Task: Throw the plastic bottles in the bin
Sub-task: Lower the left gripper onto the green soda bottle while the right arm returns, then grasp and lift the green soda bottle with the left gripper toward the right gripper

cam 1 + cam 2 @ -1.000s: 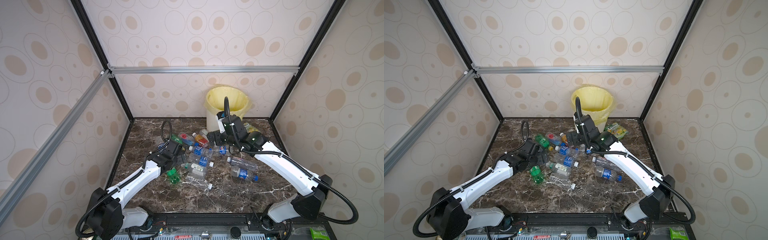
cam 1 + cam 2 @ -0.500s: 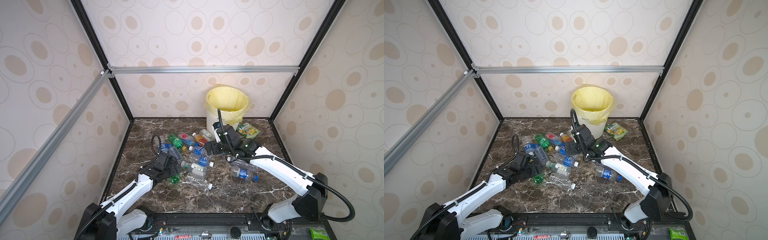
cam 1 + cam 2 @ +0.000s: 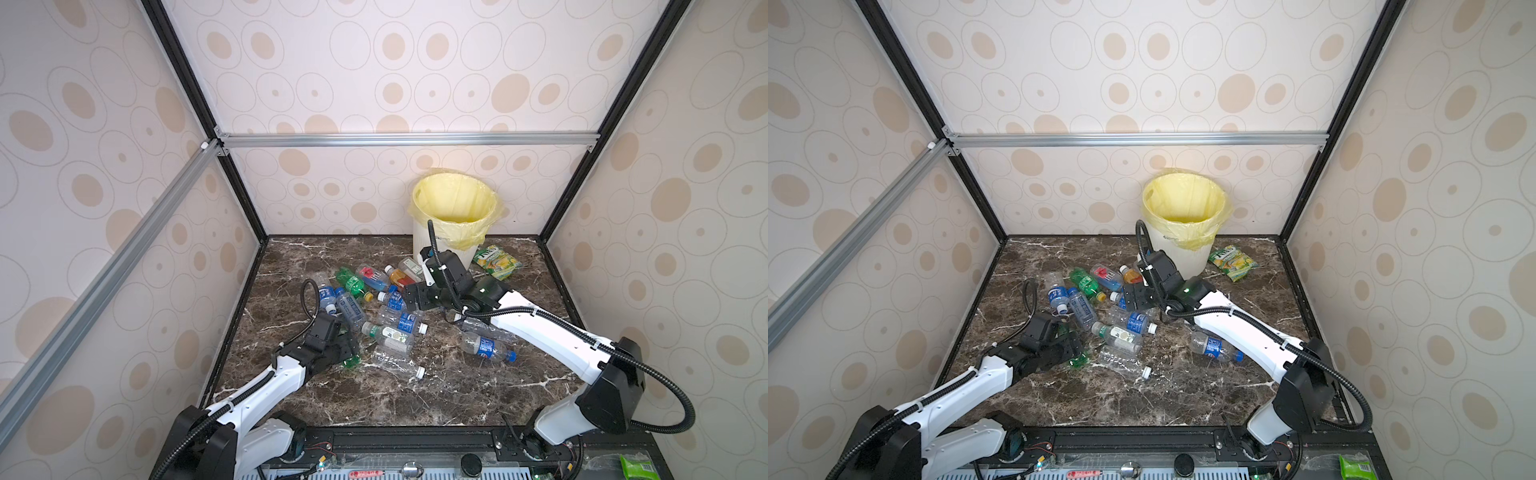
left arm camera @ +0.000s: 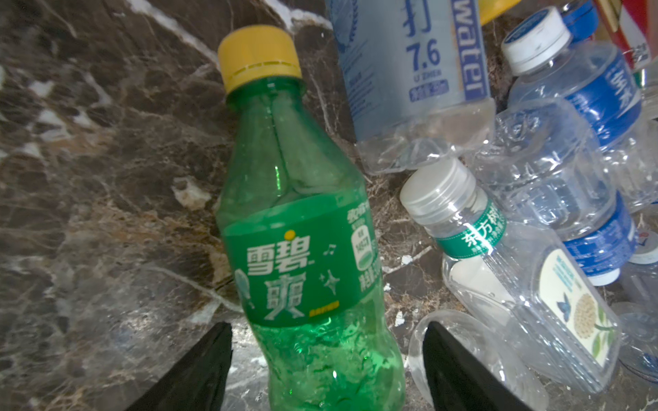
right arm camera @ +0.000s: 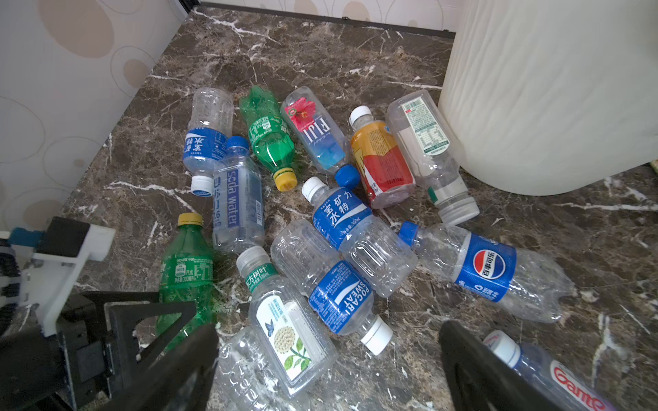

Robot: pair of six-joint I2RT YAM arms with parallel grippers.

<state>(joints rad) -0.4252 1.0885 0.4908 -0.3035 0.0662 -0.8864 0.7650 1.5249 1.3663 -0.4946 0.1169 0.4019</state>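
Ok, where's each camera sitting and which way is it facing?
Top views: high over the front edge, looking down on table, plastic bottles, bin; left arm, right arm show.
Left wrist: on left arm, facing down at green bottle straddled by open left gripper.
Right wrist: on right arm, facing bottles and bin; right gripper open.
Shared: both wrists see the green bottle.

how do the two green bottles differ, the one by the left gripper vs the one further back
The near green bottle lies between the open fingers of the left gripper; the far green bottle lies free in the back row, with no gripper at it. Their caps point roughly opposite ways. Both are green, yellow-capped and lying flat.
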